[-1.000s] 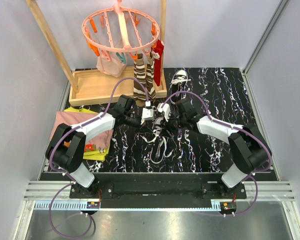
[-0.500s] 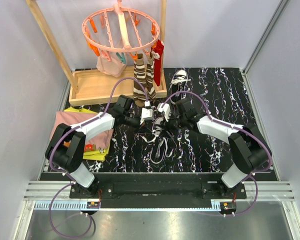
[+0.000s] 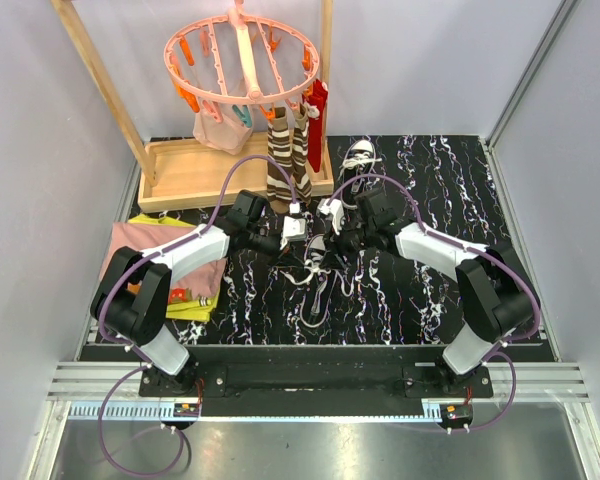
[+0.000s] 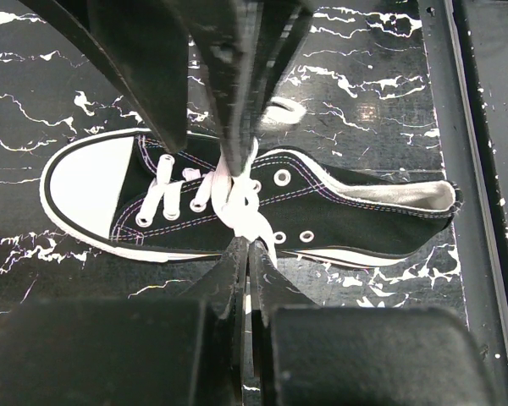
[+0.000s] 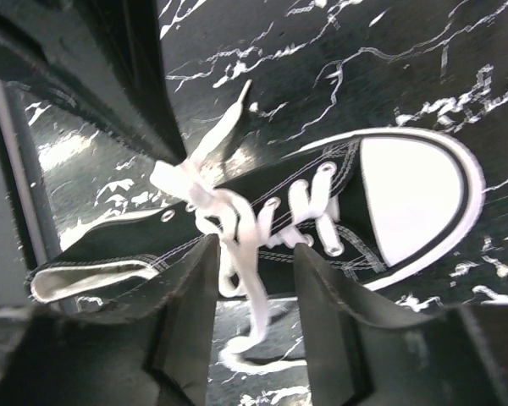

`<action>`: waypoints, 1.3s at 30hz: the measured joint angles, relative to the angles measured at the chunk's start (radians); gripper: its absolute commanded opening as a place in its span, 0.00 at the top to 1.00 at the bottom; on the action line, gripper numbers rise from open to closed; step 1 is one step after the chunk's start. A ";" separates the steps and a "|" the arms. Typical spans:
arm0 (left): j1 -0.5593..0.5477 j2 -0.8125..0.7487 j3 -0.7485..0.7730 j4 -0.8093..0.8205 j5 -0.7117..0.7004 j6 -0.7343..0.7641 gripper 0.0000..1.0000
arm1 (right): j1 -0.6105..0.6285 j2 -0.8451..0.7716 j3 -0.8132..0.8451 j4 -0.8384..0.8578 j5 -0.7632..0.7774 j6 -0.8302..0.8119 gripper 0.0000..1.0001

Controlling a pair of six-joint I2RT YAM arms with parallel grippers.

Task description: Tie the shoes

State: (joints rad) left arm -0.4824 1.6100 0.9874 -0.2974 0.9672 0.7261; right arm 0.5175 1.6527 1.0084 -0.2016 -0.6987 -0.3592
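Observation:
One black sneaker (image 3: 316, 252) with a white toe cap lies mid-table, its long white laces (image 3: 320, 296) trailing toward the near edge. A second sneaker (image 3: 358, 158) lies at the back by the rack. My left gripper (image 3: 306, 236) is over the near shoe. In the left wrist view it (image 4: 244, 247) is shut on a white lace (image 4: 241, 199) pulled up from the shoe (image 4: 347, 207). My right gripper (image 3: 334, 236) is opposite it. In the right wrist view it (image 5: 252, 254) is open, its fingers on either side of a lace (image 5: 256, 288) hanging off the shoe (image 5: 406, 190).
A wooden rack base (image 3: 195, 172) stands at the back left with a pink peg hanger (image 3: 242, 55) above it. Brown striped socks (image 3: 285, 155) hang just behind the grippers. Folded clothes (image 3: 165, 262) lie at the left under my left arm.
My right gripper has moved a little away from me, toward the back, above the shoe. My left gripper has stayed put, holding the lace.

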 measured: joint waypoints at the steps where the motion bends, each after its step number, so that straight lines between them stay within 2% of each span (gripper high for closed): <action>1: 0.000 0.000 0.000 0.000 0.000 0.000 1.00 | 0.000 0.000 0.000 -0.011 -0.005 -0.002 0.41; 4: 0.000 0.000 0.000 0.000 0.001 0.000 1.00 | 0.000 0.000 0.001 -0.029 -0.021 -0.003 0.35; 5: 0.000 0.000 0.000 0.000 0.001 0.000 1.00 | 0.000 0.000 0.001 -0.033 -0.026 -0.004 0.35; 6: 0.000 0.000 0.000 0.000 0.001 0.000 1.00 | 0.000 0.000 0.002 -0.036 -0.029 -0.003 0.42; 7: 0.000 0.000 0.000 0.000 0.002 0.000 1.00 | -0.002 0.000 0.002 -0.039 -0.030 -0.003 0.60; 11: 0.000 0.000 0.000 0.000 0.002 0.000 1.00 | -0.007 0.004 0.014 -0.059 -0.060 0.001 0.77; 13: 0.000 0.000 0.000 -0.001 0.002 0.002 1.00 | -0.017 0.006 0.020 -0.060 -0.074 0.001 0.81; 16: 0.000 -0.003 0.000 -0.001 0.002 0.003 1.00 | -0.029 0.006 0.020 -0.066 -0.080 -0.006 0.96; 18: 0.000 -0.007 0.000 -0.002 0.003 0.007 1.00 | -0.037 0.005 0.020 -0.079 -0.090 -0.014 1.00; 20: 0.000 -0.016 0.000 -0.002 0.004 0.014 1.00 | -0.045 0.005 0.020 -0.093 -0.113 -0.021 1.00; 22: 0.000 -0.026 0.000 -0.002 0.007 0.023 1.00 | -0.050 0.002 0.020 -0.110 -0.132 -0.031 0.73; 24: 0.000 -0.037 0.000 -0.002 0.012 0.034 1.00 | -0.051 0.000 0.021 -0.126 -0.142 -0.033 0.42; 25: 0.000 -0.042 0.000 -0.003 0.016 0.040 1.00 | -0.052 0.000 0.021 -0.131 -0.143 -0.031 0.39; 28: -0.001 -0.048 0.000 -0.015 0.025 0.064 1.00 | -0.052 0.005 0.036 -0.145 -0.141 -0.037 0.39; 32: -0.006 -0.048 0.000 -0.032 0.028 0.083 1.00 | -0.052 0.030 0.067 -0.143 -0.141 -0.041 0.48; 39: -0.008 -0.048 0.000 -0.050 0.031 0.091 1.00 | -0.053 0.057 0.071 -0.145 -0.141 -0.054 0.48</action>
State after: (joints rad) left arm -0.4900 1.5620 0.9878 -0.3473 0.9985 0.8173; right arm 0.4648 1.7100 1.0798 -0.3470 -0.8398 -0.4129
